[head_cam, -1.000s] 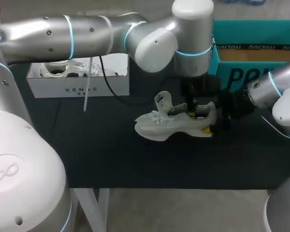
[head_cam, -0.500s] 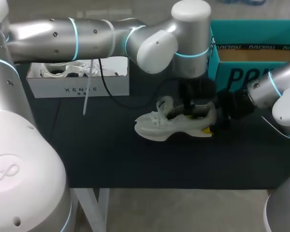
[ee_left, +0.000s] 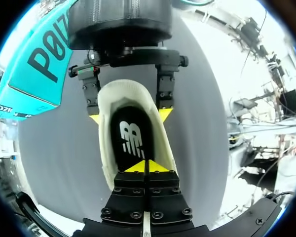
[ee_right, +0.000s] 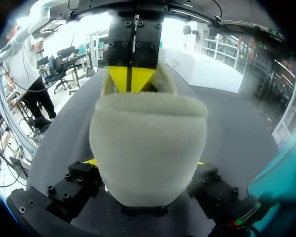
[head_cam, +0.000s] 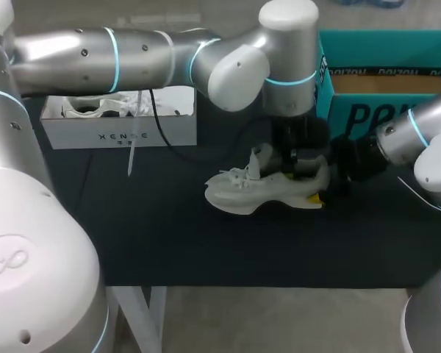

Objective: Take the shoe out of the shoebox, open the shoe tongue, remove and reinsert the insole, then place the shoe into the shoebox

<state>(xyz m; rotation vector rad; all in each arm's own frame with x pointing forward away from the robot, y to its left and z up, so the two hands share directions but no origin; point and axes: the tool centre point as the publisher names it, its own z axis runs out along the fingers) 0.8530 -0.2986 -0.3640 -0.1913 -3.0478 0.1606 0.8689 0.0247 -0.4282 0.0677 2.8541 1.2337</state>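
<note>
— So, the jaws?

— The right gripper [ee_right: 145, 163] is clamped on the heel of the shoe [head_cam: 257, 195], one yellow tip on each side. The left gripper [ee_left: 144, 166] has its tips pressed together just above the black insole [ee_left: 130, 133] inside the shoe. Whether they pinch it, I cannot tell.

— And the shoe itself?

— Out of any box, on its sole on the dark table [head_cam: 169, 235], with its toe pointing away from the right gripper and its tongue [head_cam: 259, 158] lifted. Back past the shoe's toe end sits the white shoebox [head_cam: 117, 136], holding a second shoe [head_cam: 88, 109]. Back past the shoe's heel stands the teal box [head_cam: 367, 114].
</note>
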